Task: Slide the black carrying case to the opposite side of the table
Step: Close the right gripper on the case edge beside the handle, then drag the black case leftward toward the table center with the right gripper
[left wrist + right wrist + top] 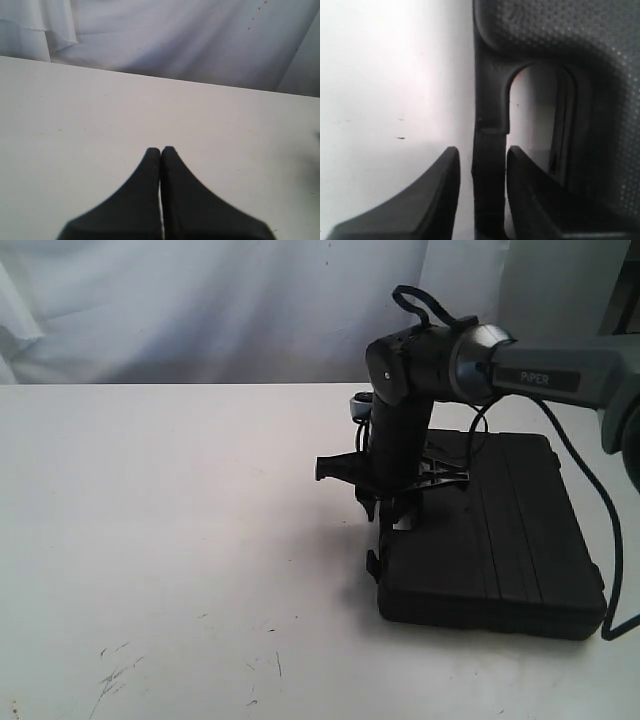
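Note:
The black carrying case (pixel 510 530) lies flat on the right part of the white table (pixel 180 540). My right gripper (pixel 392 515) points down at the case's left edge. In the right wrist view its fingers straddle the case's handle (pixel 490 115): the right gripper (pixel 483 150) is open, one finger inside the handle opening beside the bar, the other outside with a strip of table showing between it and the bar. The case's dotted lid (pixel 570 45) fills the right side of that view. My left gripper (pixel 160 149) is shut on nothing above bare table, and is not visible in the exterior view.
A white cloth backdrop (pixel 200 300) hangs behind the table's far edge. Dark scuff marks (pixel 115 675) lie near the front left of the tabletop. A black cable (pixel 590 490) runs from the right arm down past the case's right side.

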`<state>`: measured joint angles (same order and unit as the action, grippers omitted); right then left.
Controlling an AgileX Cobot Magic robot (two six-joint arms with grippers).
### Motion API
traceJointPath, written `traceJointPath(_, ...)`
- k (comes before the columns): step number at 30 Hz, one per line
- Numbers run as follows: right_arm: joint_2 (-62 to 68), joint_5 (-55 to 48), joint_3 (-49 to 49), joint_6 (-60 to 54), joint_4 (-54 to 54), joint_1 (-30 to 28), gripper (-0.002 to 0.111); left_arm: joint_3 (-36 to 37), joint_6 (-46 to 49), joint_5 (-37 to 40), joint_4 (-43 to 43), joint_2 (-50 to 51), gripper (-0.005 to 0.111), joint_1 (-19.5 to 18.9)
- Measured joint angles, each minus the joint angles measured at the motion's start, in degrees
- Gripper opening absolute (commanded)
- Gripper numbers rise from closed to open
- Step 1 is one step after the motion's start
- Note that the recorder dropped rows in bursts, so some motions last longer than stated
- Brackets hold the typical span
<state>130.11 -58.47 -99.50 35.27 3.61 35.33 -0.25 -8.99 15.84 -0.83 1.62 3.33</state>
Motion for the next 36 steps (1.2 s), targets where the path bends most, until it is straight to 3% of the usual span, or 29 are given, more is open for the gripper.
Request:
traceJointPath(2,0.0,0.0,0.0,0.11,0.0,0.0,0.013,0.0,0.0,0.0,0.0,0.0,0.0,0.0)
traceJointPath(7,0.0,-0.35,0.0,0.27,0.0,0.12,0.001,0.0,0.0,0.0,0.0,0.0,0.0,0.0)
traceJointPath(36,0.21,8.29,0.0,4.75,-7.2,9.94,0.0,0.0,0.0,0.0,0.0,0.0,0.0,0.0)
